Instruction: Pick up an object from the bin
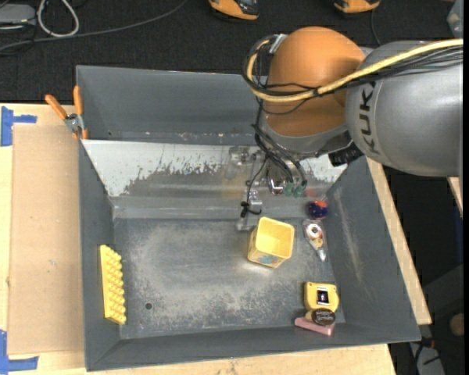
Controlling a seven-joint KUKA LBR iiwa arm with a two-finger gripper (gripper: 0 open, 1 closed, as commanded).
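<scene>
The end effector (248, 209) is seen just beside the yellow cup (270, 242), right of the bin's (180, 287) middle; its opening cannot be told. If the rim is clipped, the cup could be tipped.

Tool (248, 212) top hidden under orange cover (313, 76), blue-red obj (318, 208) unclear, maybe toy

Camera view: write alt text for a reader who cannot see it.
The arm's tool hangs beside a yellow cup near the middle of a grey bin. A tape measure and pink eraser lie at lower right, a yellow studded block at lower left.
</scene>
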